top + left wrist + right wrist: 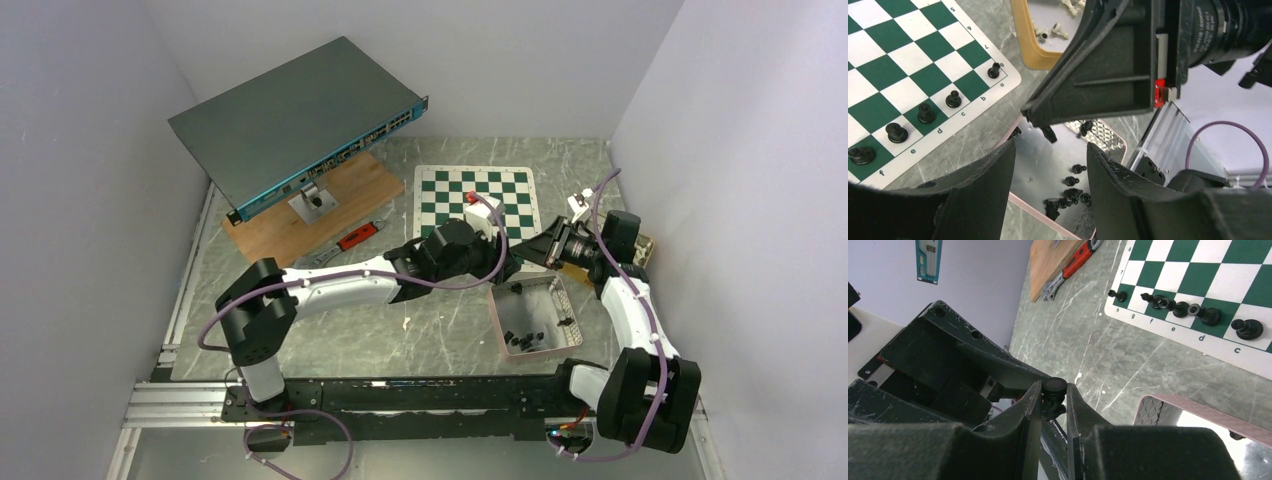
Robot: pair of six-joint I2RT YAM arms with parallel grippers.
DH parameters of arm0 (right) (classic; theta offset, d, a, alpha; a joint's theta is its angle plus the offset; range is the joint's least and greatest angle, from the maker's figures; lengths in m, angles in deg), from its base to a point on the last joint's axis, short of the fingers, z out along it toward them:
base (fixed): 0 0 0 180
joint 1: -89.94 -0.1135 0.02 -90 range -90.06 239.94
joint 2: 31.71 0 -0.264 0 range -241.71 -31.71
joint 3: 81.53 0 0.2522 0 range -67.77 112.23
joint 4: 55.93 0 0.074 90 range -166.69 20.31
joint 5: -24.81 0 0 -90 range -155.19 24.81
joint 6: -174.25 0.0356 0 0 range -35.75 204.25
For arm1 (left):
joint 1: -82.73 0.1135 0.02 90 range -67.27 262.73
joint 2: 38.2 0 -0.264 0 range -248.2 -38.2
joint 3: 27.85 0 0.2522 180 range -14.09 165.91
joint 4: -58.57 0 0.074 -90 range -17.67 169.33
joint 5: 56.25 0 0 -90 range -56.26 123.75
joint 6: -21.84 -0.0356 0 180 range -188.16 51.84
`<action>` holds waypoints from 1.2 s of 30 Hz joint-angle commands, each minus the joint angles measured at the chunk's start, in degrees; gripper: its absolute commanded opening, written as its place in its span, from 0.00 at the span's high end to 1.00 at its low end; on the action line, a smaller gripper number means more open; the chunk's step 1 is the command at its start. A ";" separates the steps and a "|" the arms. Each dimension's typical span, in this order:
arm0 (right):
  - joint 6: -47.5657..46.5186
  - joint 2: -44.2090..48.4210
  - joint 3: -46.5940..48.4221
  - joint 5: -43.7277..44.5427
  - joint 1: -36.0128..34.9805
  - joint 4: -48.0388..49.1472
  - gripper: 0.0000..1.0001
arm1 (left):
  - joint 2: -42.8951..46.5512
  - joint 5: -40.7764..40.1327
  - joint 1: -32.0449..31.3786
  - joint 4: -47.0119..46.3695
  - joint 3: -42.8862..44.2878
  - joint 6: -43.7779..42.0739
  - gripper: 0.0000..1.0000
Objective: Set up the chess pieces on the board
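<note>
Over table [1128,360], right gripper [1053,392] pinches chess piece [1054,386].

Glossy chess pieces [896,132], matt board [878,75], scratched table [400,335], wooden plank [285,228].

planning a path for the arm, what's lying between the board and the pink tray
Nothing: in the right wrist view the tabletop between the board and the tray is bare; the left wrist view agrees.
</note>
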 commanded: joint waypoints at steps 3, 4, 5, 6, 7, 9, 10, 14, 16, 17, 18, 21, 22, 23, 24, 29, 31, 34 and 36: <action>1.83 1.67 1.09 -1.41 -0.46 1.72 1.00 | -2.50 -4.87 -1.13 1.64 6.20 0.28 0.45; 1.92 1.73 1.07 -1.55 -0.46 1.70 1.00 | -2.87 -5.28 -1.15 2.05 6.74 0.23 0.46; 1.94 1.72 1.08 -1.74 -0.55 1.62 1.00 | -3.35 -5.73 -1.11 2.57 7.22 0.12 0.48; 1.94 1.74 1.20 -1.89 -0.55 1.58 1.00 | -3.71 -6.30 -1.11 3.42 7.75 -0.02 0.50; 2.02 1.81 1.17 -2.04 -0.61 1.56 1.00 | -4.16 -6.70 -1.11 4.16 8.53 -0.15 0.53; 1.88 1.90 1.19 -2.17 -0.71 1.48 1.00 | -4.90 -7.62 -1.11 5.36 9.64 -0.45 0.59; 1.83 1.97 1.11 -2.25 -0.77 1.44 1.00 | -5.18 -8.04 -1.11 5.90 10.03 -0.58 0.61; 1.95 2.09 1.08 -2.53 -0.97 1.59 1.00 | -5.61 -9.58 -1.13 8.03 10.89 -1.50 0.78; 1.86 2.05 1.07 -2.66 -1.11 1.60 1.00 | -5.46 -10.48 -1.11 8.62 10.85 -2.14 0.87; 1.76 2.09 1.06 -2.88 -1.21 1.61 1.00 | -5.32 -10.97 -1.11 8.94 10.70 -2.45 0.92; 1.62 2.13 1.06 -3.07 -1.32 1.60 1.00 | -5.08 -11.45 -1.03 9.09 10.54 -2.87 0.97; 1.04 2.43 0.99 -4.02 -1.60 2.01 1.00 | -4.00 -12.71 -1.02 9.24 9.49 -4.89 1.00; 0.48 2.58 0.95 -4.66 -1.61 2.17 1.00 | -3.47 -12.88 -1.00 9.24 8.81 -6.20 1.00; -0.38 2.72 1.14 -5.42 -1.69 2.21 0.96 | -2.89 -12.84 -0.94 9.35 8.43 -7.40 1.00; -1.79 2.90 1.29 -6.27 -1.82 2.14 0.89 | -2.27 -12.51 -0.87 9.64 7.60 -8.47 1.00; -18.63 3.28 4.39 -15.60 -2.05 -5.70 0.46 | 2.78 -7.81 0.07 12.03 2.68 -13.46 1.00; -33.74 3.02 6.93 -19.13 -2.05 -15.16 0.31 | 5.22 -3.60 1.22 13.46 -0.04 -14.61 1.00; -48.55 2.71 10.07 -20.97 -2.05 -27.39 0.11 | 9.15 3.64 2.58 15.69 -4.02 -17.18 1.00; -58.80 2.61 12.45 -20.58 -2.09 -35.95 0.01 | 11.78 8.11 2.83 17.65 -5.79 -19.78 1.00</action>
